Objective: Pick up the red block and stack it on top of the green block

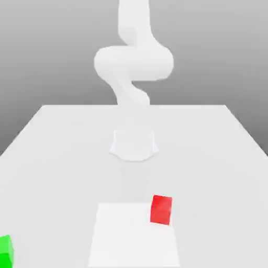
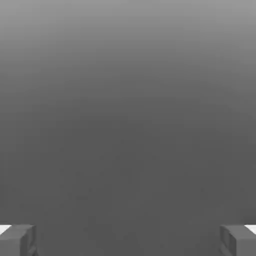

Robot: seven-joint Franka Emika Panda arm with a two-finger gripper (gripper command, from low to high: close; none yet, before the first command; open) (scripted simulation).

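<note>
Fingers [image 2: 20,240] spread wide and empty, nothing between them, so the red block [image 1: 161,210] and green block [image 1: 6,250] sit well apart on the bench [image 1: 63,146], stacking all ahead.

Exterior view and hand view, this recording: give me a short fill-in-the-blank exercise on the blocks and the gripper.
1. The block at the exterior view's lower left edge is ____.
2. The red block lies to the exterior view's ____ of the green block.
3. The gripper fingers stand wide apart, so the gripper is ____.
4. Between the fingers, the hand view shows ____ block.

Missing words: green; right; open; no
</note>
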